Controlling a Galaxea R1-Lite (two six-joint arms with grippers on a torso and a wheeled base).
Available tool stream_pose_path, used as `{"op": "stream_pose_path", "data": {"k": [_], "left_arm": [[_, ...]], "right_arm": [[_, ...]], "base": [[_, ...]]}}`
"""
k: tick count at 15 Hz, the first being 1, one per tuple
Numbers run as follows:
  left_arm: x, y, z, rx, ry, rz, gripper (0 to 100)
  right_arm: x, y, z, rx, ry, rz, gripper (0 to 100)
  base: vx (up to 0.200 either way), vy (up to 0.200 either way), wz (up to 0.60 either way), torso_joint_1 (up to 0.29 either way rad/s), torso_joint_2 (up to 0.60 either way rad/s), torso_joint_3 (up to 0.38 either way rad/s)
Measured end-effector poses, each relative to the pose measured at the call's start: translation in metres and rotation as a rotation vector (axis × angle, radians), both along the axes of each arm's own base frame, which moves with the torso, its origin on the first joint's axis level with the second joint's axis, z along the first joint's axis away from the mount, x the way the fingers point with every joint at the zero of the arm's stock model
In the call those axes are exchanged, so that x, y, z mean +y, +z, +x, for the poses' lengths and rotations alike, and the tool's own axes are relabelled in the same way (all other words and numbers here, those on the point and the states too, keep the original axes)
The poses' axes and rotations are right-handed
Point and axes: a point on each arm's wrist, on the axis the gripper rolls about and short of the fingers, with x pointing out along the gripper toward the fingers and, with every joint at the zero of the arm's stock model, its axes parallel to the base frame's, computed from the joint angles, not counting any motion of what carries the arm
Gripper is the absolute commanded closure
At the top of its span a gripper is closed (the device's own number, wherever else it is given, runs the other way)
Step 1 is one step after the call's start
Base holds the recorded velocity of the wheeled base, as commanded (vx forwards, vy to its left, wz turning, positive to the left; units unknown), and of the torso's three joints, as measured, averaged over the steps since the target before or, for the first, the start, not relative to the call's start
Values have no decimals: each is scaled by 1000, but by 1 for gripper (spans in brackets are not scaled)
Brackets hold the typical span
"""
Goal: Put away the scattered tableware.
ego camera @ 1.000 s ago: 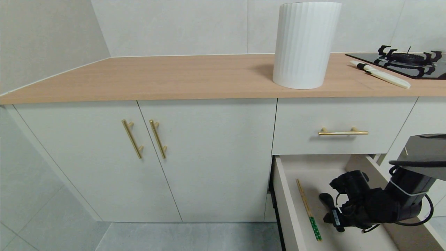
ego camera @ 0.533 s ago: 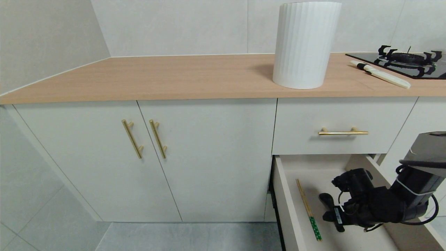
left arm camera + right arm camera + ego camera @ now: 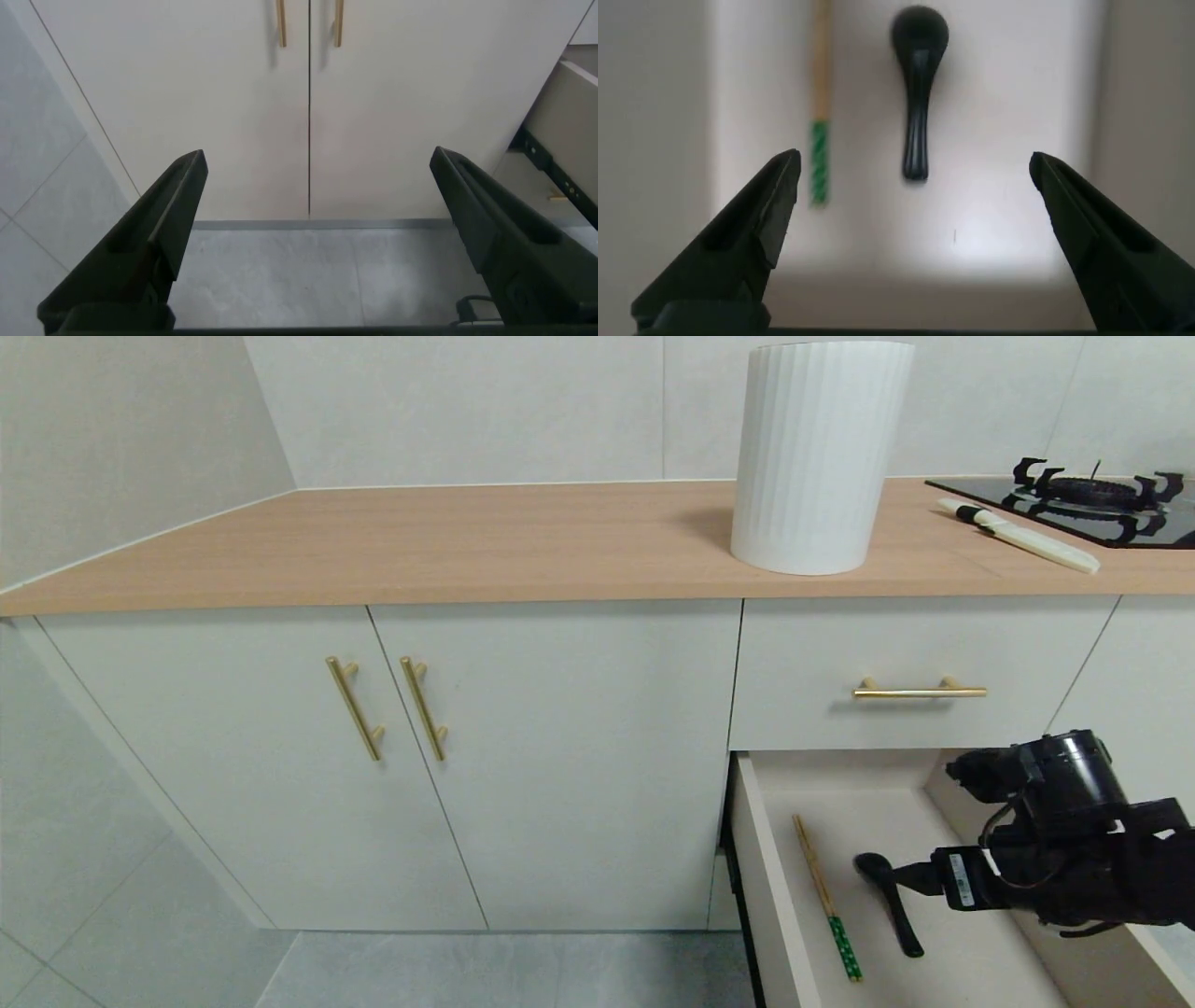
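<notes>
Head view: wooden countertop, tiled wall, open drawer; right gripper spread.

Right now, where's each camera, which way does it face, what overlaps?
Head view: on the head, forward-down at cabinet doors, countertop, open drawer; right gripper over drawer.
Left wrist view: faces cabinet doors and floor; left gripper open.
Right wrist view: down into the drawer; own fingers open.
Shared: head and right wrist both show black spoon, chopsticks.
</notes>
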Motion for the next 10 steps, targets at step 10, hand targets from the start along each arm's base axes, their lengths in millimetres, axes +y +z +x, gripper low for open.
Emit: {"op": "stream_pose_path", "data": {"k": [10], "left_arm": [[0, 0, 0, 0, 0, 0, 0]], "right_arm": [[1, 54, -66, -77, 94, 15, 0]], "base": [[0, 0, 0, 0, 0, 0]]}}
